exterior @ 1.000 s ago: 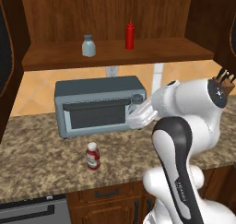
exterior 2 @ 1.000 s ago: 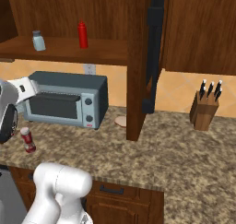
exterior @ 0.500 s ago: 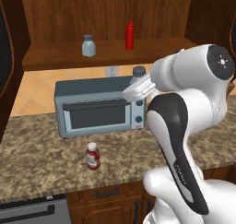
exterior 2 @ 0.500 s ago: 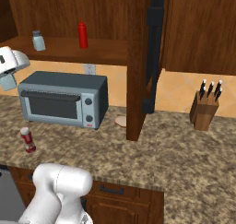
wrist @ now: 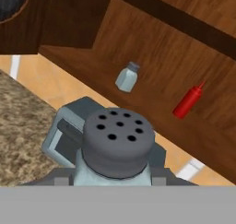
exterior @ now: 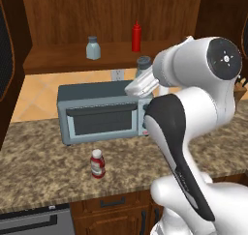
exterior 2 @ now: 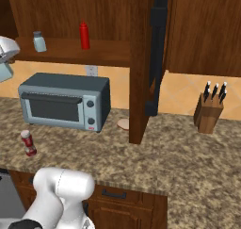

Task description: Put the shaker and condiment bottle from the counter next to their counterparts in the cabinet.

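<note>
Right now my gripper (wrist: pixel 113 184) is squeezed tight on the shaker (wrist: pixel 115 149), high above the toaster oven (exterior: pixel 104 113). If I swing fast, it could bump its twin (wrist: pixel 127 77) on the cabinet (wrist: pixel 152 52) shelf over.

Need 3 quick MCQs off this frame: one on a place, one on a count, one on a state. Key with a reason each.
1. Where does the condiment bottle stand?
A. on the counter in front of the toaster oven
B. on the cabinet shelf
C. on top of the toaster oven

2. How many knife handles stick out of the knife block?
A. one
B. three
C. six

3. What is the gripper doing?
A. hanging open
B. shut on the shaker
C. shut on the red squeeze bottle

Key: 1 A, it stands on the counter before the toaster oven. 2 C, six dark handles show. 3 B, the hand view has the shaker capped between the fingertips.
</note>
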